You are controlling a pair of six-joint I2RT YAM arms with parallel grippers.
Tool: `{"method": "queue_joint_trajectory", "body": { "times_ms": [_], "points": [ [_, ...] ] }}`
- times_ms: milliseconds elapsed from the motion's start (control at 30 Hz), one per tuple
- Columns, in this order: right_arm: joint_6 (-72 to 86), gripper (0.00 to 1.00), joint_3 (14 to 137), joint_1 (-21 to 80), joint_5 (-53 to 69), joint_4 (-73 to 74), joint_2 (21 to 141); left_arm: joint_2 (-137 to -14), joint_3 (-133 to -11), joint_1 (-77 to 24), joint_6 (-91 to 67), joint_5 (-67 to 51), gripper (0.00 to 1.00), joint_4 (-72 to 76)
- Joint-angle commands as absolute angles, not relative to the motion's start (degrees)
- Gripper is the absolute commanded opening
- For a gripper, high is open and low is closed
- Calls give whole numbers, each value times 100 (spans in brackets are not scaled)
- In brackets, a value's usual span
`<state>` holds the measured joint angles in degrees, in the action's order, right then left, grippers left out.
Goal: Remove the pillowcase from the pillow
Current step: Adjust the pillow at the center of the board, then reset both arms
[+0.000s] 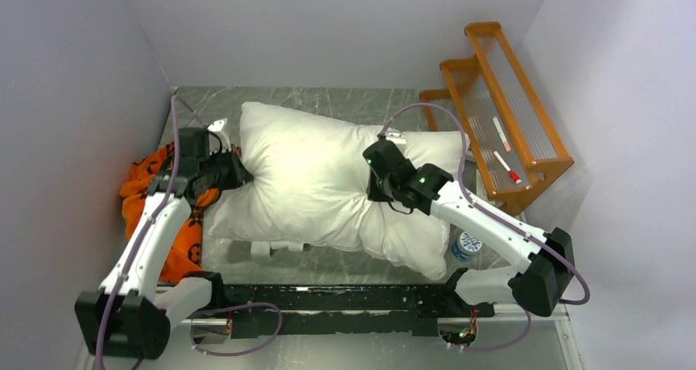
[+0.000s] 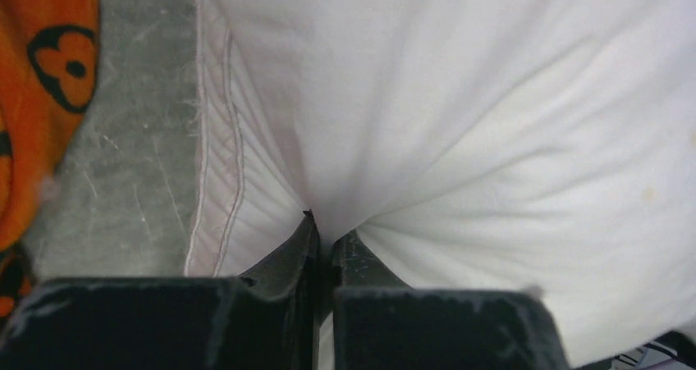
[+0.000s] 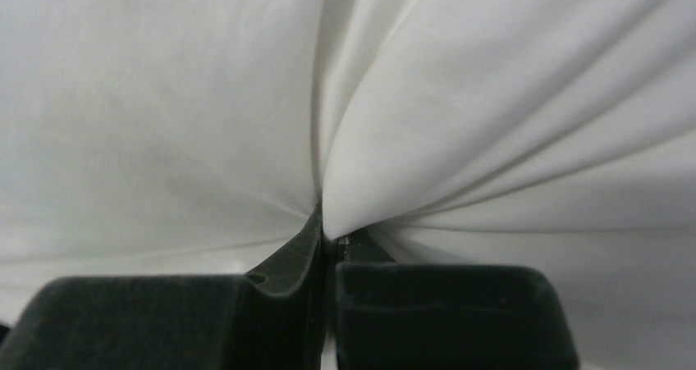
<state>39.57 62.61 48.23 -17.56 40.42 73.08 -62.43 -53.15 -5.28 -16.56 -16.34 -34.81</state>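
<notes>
The plump white pillow lies bare across the middle of the table. The orange pillowcase with dark motifs is heaped at the left, off the pillow, partly under my left arm. My left gripper is shut on the pillow's left end; its wrist view shows white pillow fabric pinched between the fingertips, the pillowcase at the far left. My right gripper is shut on the pillow's right part, with pillow cloth bunched into its jaws.
An orange wooden rack with clear panels stands at the back right. A small bottle lies beside the pillow near the right arm. Grey walls close in on both sides. The marbled tabletop shows beside the pillow's seam.
</notes>
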Motion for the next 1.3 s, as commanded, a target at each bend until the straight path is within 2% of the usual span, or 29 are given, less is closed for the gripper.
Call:
{"method": "queue_joint_trajectory", "body": {
  "times_ms": [0,133,267,300,333,367,400,500,633,667,700,900,1133,1267],
  "points": [
    [3496,0,6806,4365,-1432,3901,7587,-5353,-4850,-554,-1960,-2171,5,-4134],
    [3260,0,7367,4223,-1153,3994,7977,-4873,-4716,-554,-2070,-1893,5,-4270],
    [3268,0,7307,4228,-946,4119,8031,-5060,-5493,-555,-1850,-1501,5,-4697],
    [3274,6,7237,4228,-924,4102,7949,-5093,-5580,-554,-1817,-1294,11,-4665],
    [3279,16,7190,4225,-950,4102,7860,-5145,-5635,-554,-1717,-1147,29,-4601],
    [3276,27,7216,4227,-1041,4169,7784,-5260,-5805,-554,-1603,-965,53,-4680],
    [3247,41,7339,4228,-1163,4289,7720,-5372,-5925,-554,-1554,-786,70,-4812],
    [3100,64,7874,4226,-1502,4624,7464,-5505,-6472,-556,-1504,-664,97,-4964],
    [2884,81,7912,4226,-1446,4023,6696,-5322,-6914,-554,-1755,-793,98,-4744],
    [2875,95,7729,4227,-1322,3747,6441,-5296,-7044,-554,-1800,-764,98,-4733],
    [2836,99,7554,4223,-1176,3442,6172,-5296,-7200,-554,-1806,-724,98,-4774],
    [2476,100,7309,4216,-1386,3201,5385,-5578,-8206,-571,-1653,-122,98,-5140],
    [2634,100,8478,4162,-2824,5388,6364,-6070,-8475,-573,-1465,202,98,-5267],
    [2716,100,8647,4158,-3114,5557,6504,-6822,-9106,-602,-1089,485,98,-5824]
  ]
}}
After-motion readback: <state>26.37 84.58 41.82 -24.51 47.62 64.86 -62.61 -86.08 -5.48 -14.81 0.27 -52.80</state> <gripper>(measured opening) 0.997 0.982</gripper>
